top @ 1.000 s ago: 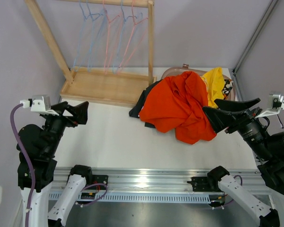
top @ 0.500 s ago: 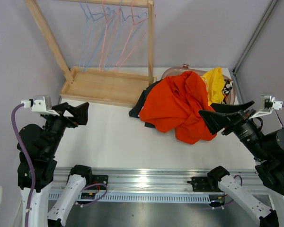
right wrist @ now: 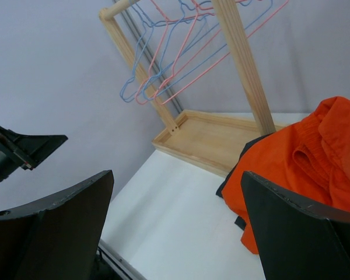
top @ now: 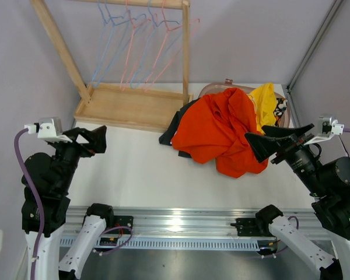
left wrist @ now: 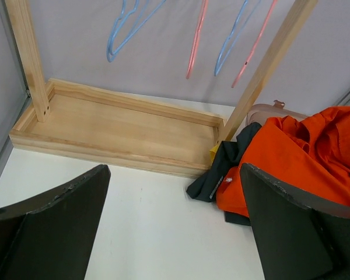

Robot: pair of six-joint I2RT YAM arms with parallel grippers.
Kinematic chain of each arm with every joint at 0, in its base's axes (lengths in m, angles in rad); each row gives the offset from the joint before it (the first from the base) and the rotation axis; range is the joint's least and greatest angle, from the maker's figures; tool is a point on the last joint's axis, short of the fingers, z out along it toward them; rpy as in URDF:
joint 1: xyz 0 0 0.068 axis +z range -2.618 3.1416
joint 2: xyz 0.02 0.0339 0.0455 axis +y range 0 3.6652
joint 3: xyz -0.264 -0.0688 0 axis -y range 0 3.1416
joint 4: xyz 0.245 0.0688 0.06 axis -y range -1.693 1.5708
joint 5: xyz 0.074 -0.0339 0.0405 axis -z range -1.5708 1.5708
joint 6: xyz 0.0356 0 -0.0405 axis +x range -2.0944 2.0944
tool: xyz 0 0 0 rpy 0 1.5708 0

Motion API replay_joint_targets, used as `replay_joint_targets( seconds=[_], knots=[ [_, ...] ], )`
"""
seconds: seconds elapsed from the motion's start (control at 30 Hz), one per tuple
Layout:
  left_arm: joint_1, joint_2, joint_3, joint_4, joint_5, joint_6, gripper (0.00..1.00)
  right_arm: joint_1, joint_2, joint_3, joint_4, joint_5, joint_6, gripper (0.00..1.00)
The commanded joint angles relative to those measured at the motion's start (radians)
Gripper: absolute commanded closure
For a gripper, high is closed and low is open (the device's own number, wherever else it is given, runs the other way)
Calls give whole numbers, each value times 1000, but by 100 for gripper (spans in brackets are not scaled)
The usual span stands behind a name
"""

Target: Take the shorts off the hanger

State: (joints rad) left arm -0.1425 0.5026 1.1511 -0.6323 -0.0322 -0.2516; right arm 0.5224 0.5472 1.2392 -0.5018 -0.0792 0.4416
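Shorts (top: pixel 221 131): off the hangers, heaped on the table just right of the rack, touching its right corner.
Left gripper (left wrist: pixel 175 233): nearer than the rack's tray, fingers spread wide with nothing between them.
Right gripper (right wrist: pixel 175 227): well right of the rack and nearer, fingers spread wide and holding nothing; its tips sit at the heap's near right edge in the top view.
Table (top: pixel 134 169): white, bare in front of the rack.
Orange-red pair (top: pixel 219 128): the top of the heap and the largest part of it.
Black pair (top: pixel 174 129): under the orange-red cloth, on the side toward the rack's right post.
Top view only: yellow pair (top: pixel 266 104) and a scrap of patterned cloth (top: pixel 280 107), on the heap's side away from the rack.
Left wrist view only: a small yellow bit at the foot of the rack's right post.
Right wrist view: the rack's top bar, and the other arm's tip at the left edge of the view.
Tub (top: pixel 213 88): pinkish, right of the rack and behind the heap; the yellow and patterned cloth lie in it, and orange-red cloth covers its near rim.
Rack (top: pixel 131 108): wooden, with a shallow tray as its base.
Hangers (top: pixel 141 46): blue and pink wire, bare, hanging from the rack's top bar.
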Motion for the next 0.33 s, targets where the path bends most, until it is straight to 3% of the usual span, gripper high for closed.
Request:
replay_joint_targets(
  seconds=[0.0, 0.3],
  knots=[
    [-8, 11, 15, 31, -43, 31, 1, 4, -12, -14, 37, 30, -56, 1],
    [-8, 53, 36, 40, -75, 57, 1, 4, 3, -29, 48, 38, -142, 1]
  ],
)
